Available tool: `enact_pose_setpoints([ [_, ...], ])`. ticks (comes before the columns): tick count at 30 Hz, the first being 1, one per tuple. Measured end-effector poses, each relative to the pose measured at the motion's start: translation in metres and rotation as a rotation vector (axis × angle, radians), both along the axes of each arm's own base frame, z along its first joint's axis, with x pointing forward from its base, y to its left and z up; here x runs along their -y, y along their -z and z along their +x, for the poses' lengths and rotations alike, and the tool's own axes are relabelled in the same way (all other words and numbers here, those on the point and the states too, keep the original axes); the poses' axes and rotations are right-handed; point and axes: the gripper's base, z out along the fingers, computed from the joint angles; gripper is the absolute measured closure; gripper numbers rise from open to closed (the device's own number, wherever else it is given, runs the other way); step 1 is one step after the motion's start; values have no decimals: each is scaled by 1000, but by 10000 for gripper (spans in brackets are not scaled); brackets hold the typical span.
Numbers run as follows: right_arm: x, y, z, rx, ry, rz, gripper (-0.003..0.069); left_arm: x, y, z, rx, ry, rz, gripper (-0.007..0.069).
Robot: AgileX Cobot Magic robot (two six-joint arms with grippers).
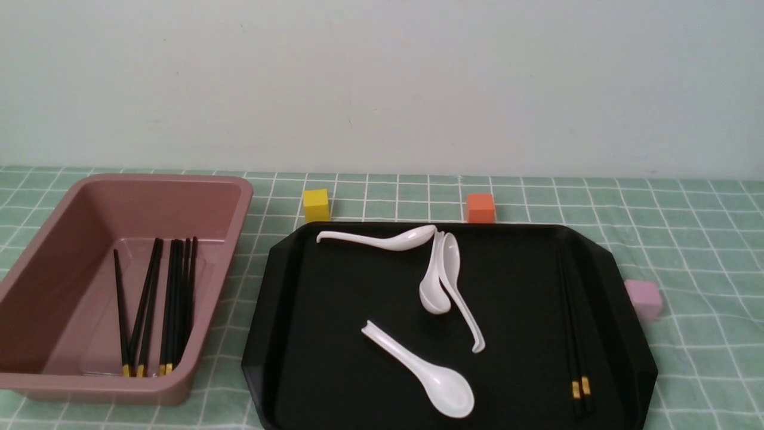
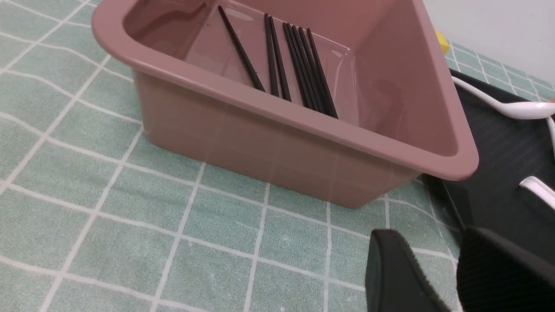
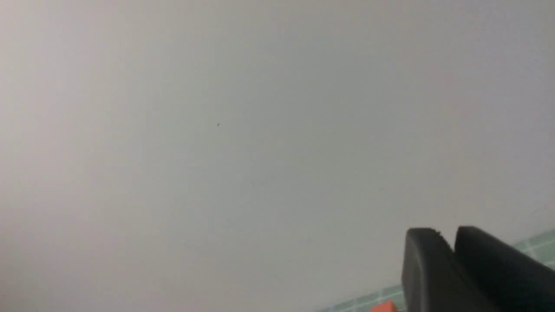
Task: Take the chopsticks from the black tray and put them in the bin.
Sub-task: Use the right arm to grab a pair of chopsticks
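A pair of black chopsticks (image 1: pixel 574 334) with yellow bands lies along the right side of the black tray (image 1: pixel 358 286), thick ends toward me. Several more chopsticks (image 1: pixel 173 298) lie in the pink bin (image 1: pixel 54 263) at the left. In the left wrist view the bin (image 2: pixel 260 143) and its chopsticks (image 2: pixel 303 65) are close ahead, with the tray's corner (image 2: pixel 498 143) beside it. My left gripper (image 2: pixel 431 238) is open and empty, low over the cloth in front of the bin. My right gripper (image 3: pixel 446 236) is shut, empty and faces the wall. Neither gripper shows in the front view.
Several white spoons (image 1: pixel 444 388) lie across the tray's middle and back. A yellow cube (image 1: pixel 316 205) and an orange cube (image 1: pixel 480 208) stand behind the tray, and a small pink cube (image 1: pixel 643 298) stands at its right. A green checked cloth covers the table.
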Motion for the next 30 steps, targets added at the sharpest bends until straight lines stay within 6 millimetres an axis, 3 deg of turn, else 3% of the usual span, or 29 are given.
enact_pose_setpoints([
  [2, -4, -10, 7, -59, -30, -86, 613, 0, 0, 0, 0, 0, 0, 385],
  [4, -16, -17, 34, -275, -138, -213, 659, 0, 0, 0, 0, 0, 0, 385],
  [5, -17, -18, 33, -279, -146, -218, 659, 0, 0, 0, 0, 0, 0, 385],
  [7, -27, -15, 62, -519, -266, -275, 658, 0, 0, 0, 0, 0, 0, 385],
  [13, -46, 10, 129, -964, -506, -317, 653, 0, 0, 0, 0, 0, 0, 385],
  [19, -75, 44, 185, -1193, -651, -379, 634, 0, 0, 0, 0, 0, 0, 385],
  [24, -93, 63, 217, -1334, -565, -486, 599, 0, 0, 0, 0, 0, 0, 385],
  [30, -95, 91, 241, -1454, -349, -504, 522, 0, 0, 0, 0, 0, 0, 385],
])
